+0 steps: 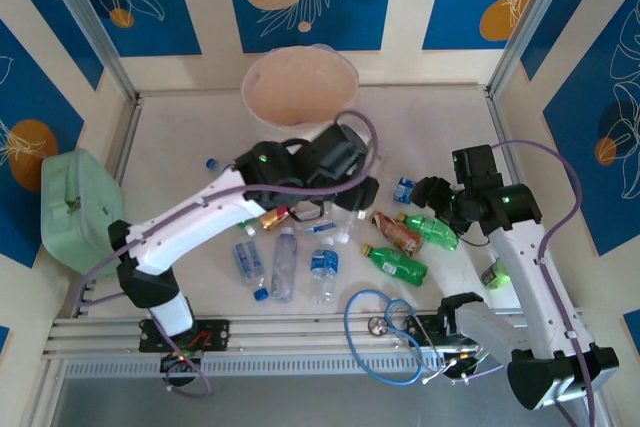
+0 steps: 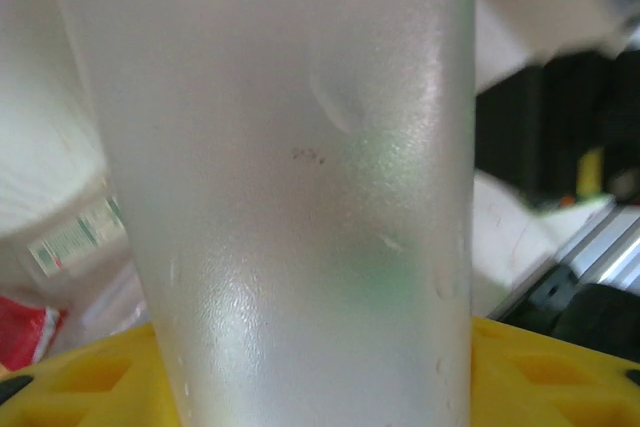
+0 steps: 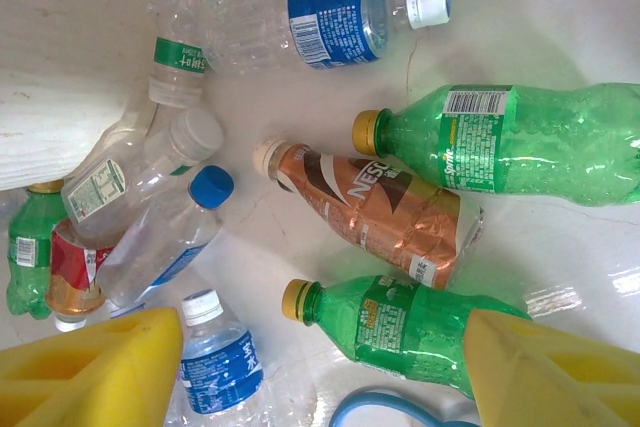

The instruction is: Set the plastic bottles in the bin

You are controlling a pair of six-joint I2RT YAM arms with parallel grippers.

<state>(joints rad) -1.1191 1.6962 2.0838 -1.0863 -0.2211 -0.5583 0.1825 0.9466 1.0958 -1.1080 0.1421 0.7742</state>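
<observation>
Plastic bottles (image 1: 284, 265) lie scattered before the pink-lined bin (image 1: 290, 97).

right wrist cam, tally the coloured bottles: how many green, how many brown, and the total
green bottles: 3
brown bottle: 1
total: 4

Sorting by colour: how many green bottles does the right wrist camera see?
3 green bottles: one upper right, one bottom centre, one cut off at the left edge. Others may be hidden.
</observation>
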